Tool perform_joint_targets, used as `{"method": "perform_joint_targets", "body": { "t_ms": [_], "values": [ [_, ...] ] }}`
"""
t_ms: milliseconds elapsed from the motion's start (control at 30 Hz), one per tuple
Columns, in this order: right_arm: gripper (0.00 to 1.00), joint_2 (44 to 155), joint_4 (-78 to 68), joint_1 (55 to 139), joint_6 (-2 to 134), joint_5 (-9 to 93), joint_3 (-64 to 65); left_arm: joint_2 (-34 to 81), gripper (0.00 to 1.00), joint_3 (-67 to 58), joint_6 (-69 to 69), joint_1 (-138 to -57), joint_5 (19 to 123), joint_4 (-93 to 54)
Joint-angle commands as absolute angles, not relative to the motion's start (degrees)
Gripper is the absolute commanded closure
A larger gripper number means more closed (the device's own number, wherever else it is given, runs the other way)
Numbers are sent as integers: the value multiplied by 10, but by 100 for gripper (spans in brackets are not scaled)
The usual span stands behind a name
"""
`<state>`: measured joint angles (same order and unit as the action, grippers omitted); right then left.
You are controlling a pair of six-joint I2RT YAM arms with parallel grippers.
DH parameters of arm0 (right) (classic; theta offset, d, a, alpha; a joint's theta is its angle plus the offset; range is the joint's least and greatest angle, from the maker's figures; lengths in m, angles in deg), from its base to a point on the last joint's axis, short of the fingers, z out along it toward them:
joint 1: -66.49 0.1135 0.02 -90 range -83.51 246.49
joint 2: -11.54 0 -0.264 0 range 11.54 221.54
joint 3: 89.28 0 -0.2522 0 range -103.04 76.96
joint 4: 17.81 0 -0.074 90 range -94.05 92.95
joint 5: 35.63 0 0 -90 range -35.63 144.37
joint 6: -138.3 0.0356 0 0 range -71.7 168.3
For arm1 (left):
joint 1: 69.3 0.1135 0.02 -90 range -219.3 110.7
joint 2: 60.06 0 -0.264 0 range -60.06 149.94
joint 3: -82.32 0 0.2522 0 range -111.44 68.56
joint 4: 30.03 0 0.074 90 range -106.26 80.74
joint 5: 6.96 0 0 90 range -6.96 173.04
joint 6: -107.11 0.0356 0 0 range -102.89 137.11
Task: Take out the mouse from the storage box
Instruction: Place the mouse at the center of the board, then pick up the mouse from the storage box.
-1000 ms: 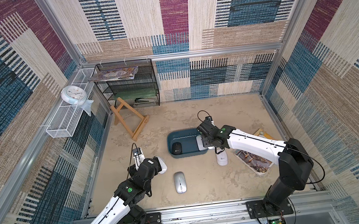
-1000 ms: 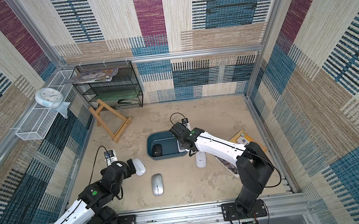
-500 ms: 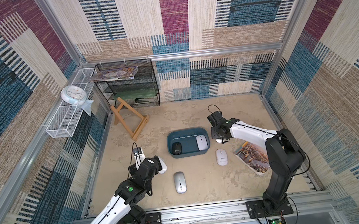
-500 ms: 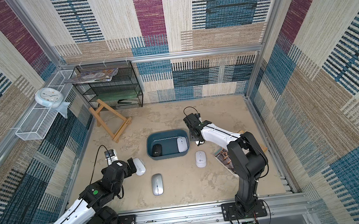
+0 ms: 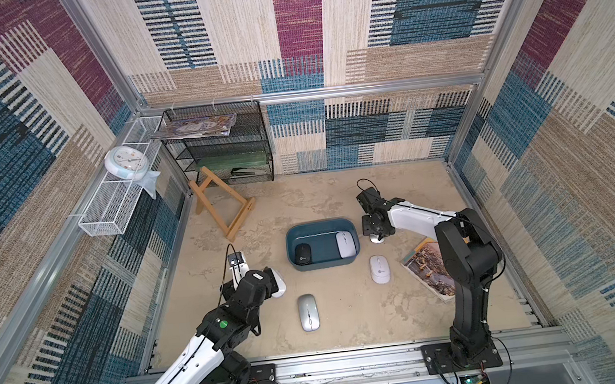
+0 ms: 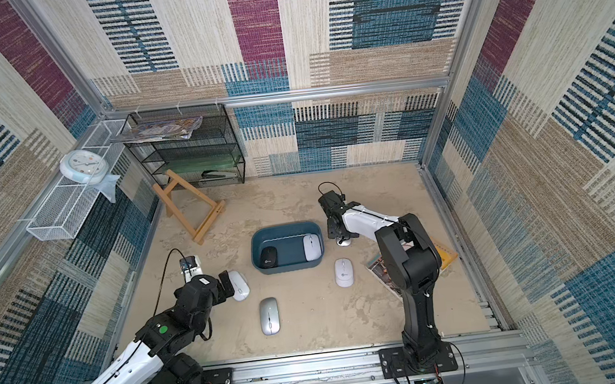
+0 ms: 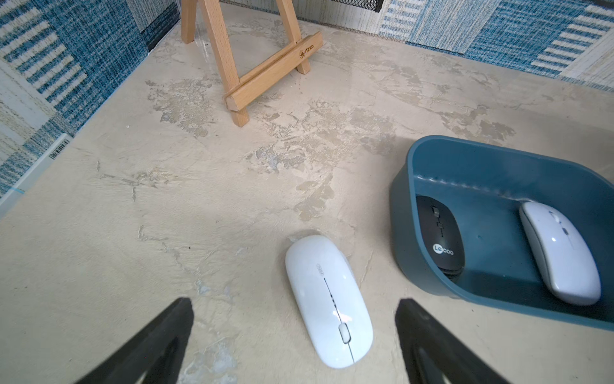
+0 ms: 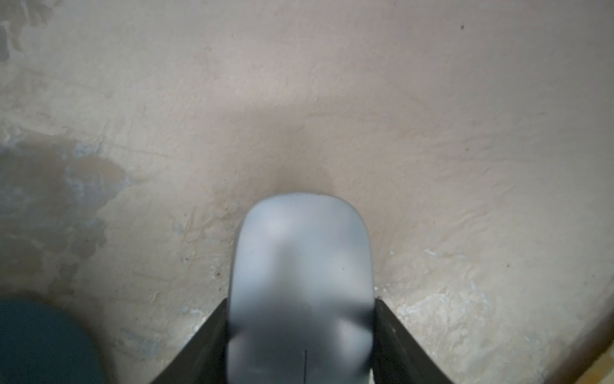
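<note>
Left of the storage box point(image 5: 321, 264), the left jaws are hanging wide. Inside, a black mouse point(image 5: 302, 253) and a pale mouse point(image 5: 345, 243) are waiting. Just right, the right jaws are gripping a grey mouse point(image 8: 300, 259), seemingly placing it; release follows.

Tabletop point(image 7: 139, 186): matt, rough, plaster-like, patchy. Box point(image 7: 400, 212): smooth plastic, low sheen. White mouse point(image 7: 327, 299): glossy plastic. Black mouse point(image 7: 440, 232): matt plastic. Gripped mouse point(image 8: 300, 266): smooth, satin grey. Easel point(image 7: 272, 71): bare, smooth wood. Rack point(image 5: 219, 153): black metal mesh. Basket point(image 5: 110, 210): white-coated wire mesh. Walls point(image 5: 298, 22): coarse woven cloth.
</note>
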<state>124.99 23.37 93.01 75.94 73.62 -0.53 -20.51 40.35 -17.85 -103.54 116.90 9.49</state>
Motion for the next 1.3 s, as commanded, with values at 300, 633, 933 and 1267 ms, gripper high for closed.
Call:
{"method": "perform_joint_targets", "body": {
  "t_ms": [300,633,933,1267],
  "values": [
    [15,1222,218,929,767,737,20,-211,1,403,-173,-1033,1170,83],
    [14,1125,206,930,753,737,81,-205,1,393,-214,-1031,1140,104],
    [14,1030,177,930,736,723,153,-95,1,285,-251,-1031,1047,149],
    [15,914,106,930,731,711,287,138,10,114,-199,-1034,934,192]
  ]
}}
